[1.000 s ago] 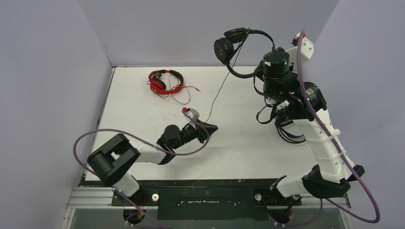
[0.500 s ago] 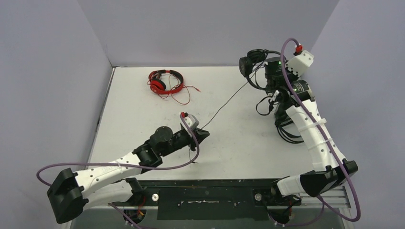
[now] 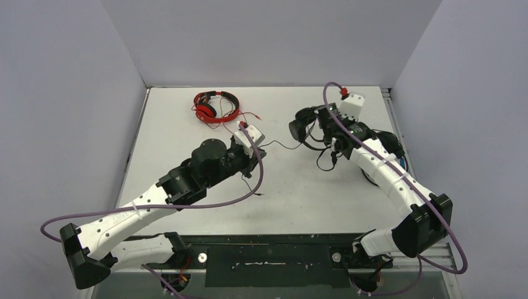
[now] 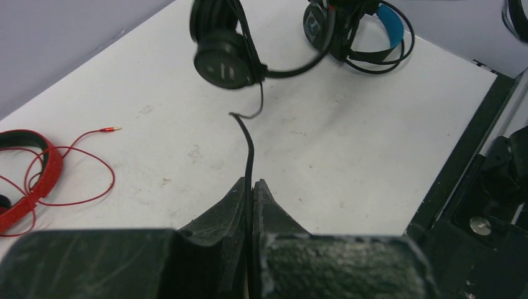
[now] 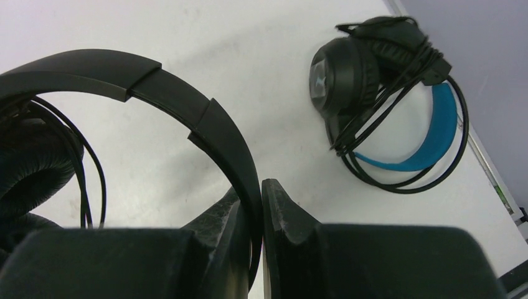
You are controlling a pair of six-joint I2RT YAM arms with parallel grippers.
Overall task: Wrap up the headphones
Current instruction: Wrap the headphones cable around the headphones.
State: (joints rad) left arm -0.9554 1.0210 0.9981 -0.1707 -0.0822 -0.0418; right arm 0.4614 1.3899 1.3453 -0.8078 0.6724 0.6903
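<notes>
My right gripper point(image 5: 261, 187) is shut on the headband of the all-black headphones point(image 5: 187, 106), which hang low over the table's middle right point(image 3: 305, 128). Their thin black cable point(image 4: 249, 146) runs left into my left gripper point(image 4: 251, 184), which is shut on it near the table's centre point(image 3: 257, 151). The cable's tail hangs from the gripper to the table point(image 3: 254, 190). The red headphones point(image 3: 215, 106) lie at the back left with their red cord loose beside them. The blue-headband headphones point(image 5: 429, 140) lie on the right with their cable wound round them, mostly hidden behind my right arm in the top view.
The grey walls close the table at the back and sides. The black front rail point(image 3: 268, 249) carries both arm bases. The red cord's plug point(image 4: 111, 129) lies on the table behind my left gripper.
My right arm has brought the black headphones down from high at the back to low over the table. My left gripper has moved towards the back, still pinching the cable, which is now short between the grippers.
</notes>
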